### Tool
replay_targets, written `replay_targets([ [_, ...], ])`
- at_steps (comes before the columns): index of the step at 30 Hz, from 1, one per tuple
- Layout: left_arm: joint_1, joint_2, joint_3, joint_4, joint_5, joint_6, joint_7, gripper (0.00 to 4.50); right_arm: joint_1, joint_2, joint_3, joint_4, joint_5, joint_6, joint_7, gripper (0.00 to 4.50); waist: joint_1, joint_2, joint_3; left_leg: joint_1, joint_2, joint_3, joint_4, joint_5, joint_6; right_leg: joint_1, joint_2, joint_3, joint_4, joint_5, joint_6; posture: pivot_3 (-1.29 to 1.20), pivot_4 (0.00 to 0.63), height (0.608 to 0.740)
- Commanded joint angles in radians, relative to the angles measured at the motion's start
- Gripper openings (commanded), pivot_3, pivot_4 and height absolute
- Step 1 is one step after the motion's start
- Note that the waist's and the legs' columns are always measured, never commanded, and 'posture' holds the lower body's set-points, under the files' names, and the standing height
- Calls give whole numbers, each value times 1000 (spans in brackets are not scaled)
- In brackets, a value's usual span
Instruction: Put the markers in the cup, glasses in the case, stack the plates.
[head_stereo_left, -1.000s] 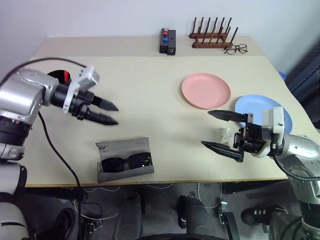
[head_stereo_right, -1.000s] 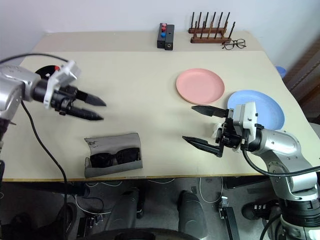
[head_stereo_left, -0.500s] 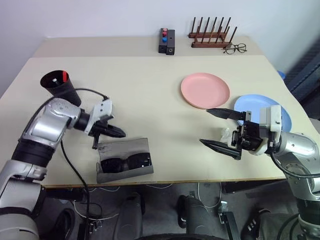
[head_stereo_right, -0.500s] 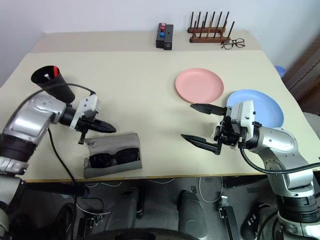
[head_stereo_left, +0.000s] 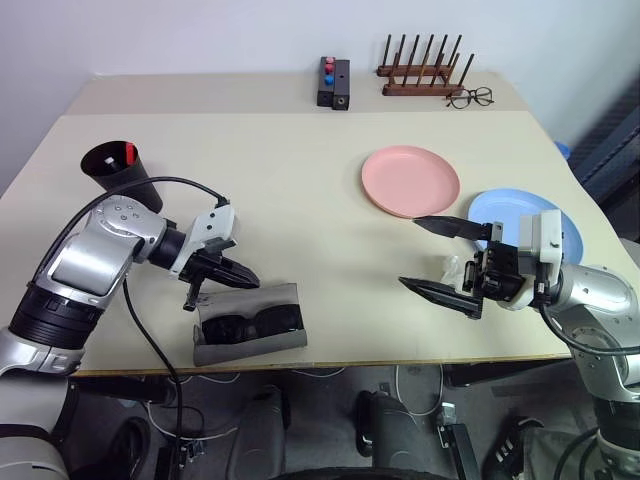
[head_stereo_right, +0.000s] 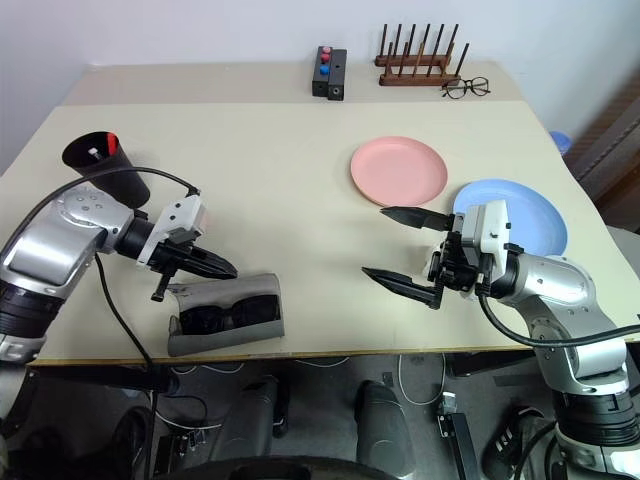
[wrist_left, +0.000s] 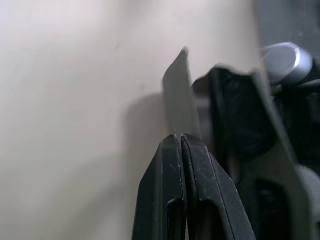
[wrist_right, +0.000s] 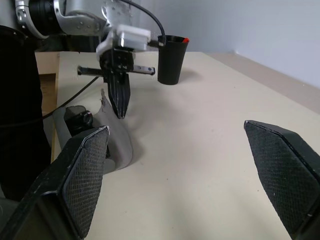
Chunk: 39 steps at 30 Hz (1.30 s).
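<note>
One wrist view: left fingers (wrist_left: 181, 165) shut at case lid (wrist_left: 177, 95) edge.

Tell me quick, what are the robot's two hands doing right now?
Left gripper: closed, holding nothing I can see, its tip at the raised lid of the case.
Right gripper: wide open, empty, over the table.

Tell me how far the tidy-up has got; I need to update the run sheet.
Done: a red-capped marker stands in the cup, and the sunglasses lie in the case. In hand: the left hand, shut, sits at the upright lid, which is not closed. Left: the pink plate and blue plate lie apart; the right hand hangs open.
</note>
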Motion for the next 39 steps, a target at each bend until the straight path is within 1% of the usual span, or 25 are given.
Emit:
replay_targets([
  [1, 25, 27, 28, -74, -40, 48, -7, 61, -1, 1, -20, -29, 8, -13, -4, 4404, 0, 0, 0, 0, 0, 0, 0, 0, 0, 0, 0, 0, 0, 0, 0, 0, 150, 740],
  [7, 94, 34, 37, -127, -62, 58, 9, 61, 0, -3, -25, -28, 9, -11, -6, 4404, 0, 1, 0, 0, 0, 0, 0, 0, 0, 0, 0, 0, 0, 0, 0, 0, 150, 740],
  [10, 87, 13, 61, -115, -80, 56, 34, 61, 1, -4, -26, -29, 10, -9, -8, 4404, 2, 1, 0, 1, 0, 0, 0, 0, 0, 1, 0, 0, 0, 0, 0, 0, 150, 740],
  [14, 97, 37, 50, -115, -69, 45, 25, 61, -4, -4, -24, -26, 8, -9, -10, 4404, 1, 0, 0, 1, 0, 0, 0, 0, 0, 1, 0, 0, 0, 0, 0, 0, 150, 740],
  [20, 183, 58, 38, -198, -87, 64, 36, 61, -8, -4, -21, -26, 6, -8, -15, 4404, -1, 2, -1, 2, 0, 0, -2, 0, 0, 1, 0, 0, 0, 0, 0, 0, 150, 740],
  [31, 269, 68, 48, -296, -123, 95, 67, 61, -8, -3, -14, -30, -1, -6, -27, 4404, 0, 1, -1, 2, 0, 0, -2, 0, 0, 0, 0, 0, -1, 0, 0, 0, 150, 740],
  [33, 246, 55, 61, -274, -124, 95, 86, 61, -8, -3, -13, -29, -3, -4, -30, 4404, 0, 1, -1, 2, 0, 0, -2, 0, 0, 0, 0, 0, -1, 0, 0, 0, 150, 740],
  [35, 180, 20, 88, -211, -129, 92, 122, 61, -8, -3, -10, -24, -9, -5, -30, 4404, 4, 1, -1, 2, 0, 0, -2, 0, 0, 0, 0, 0, -1, 0, 0, 0, 150, 740],
  [39, 24, -43, 164, -89, -220, 208, 164, 61, -30, -2, -9, 5, -29, 4, -60, 4404, 10, 1, 0, 1, 0, 0, 0, 0, 0, 1, 0, 0, -1, -1, 2, 0, 150, 740],
])
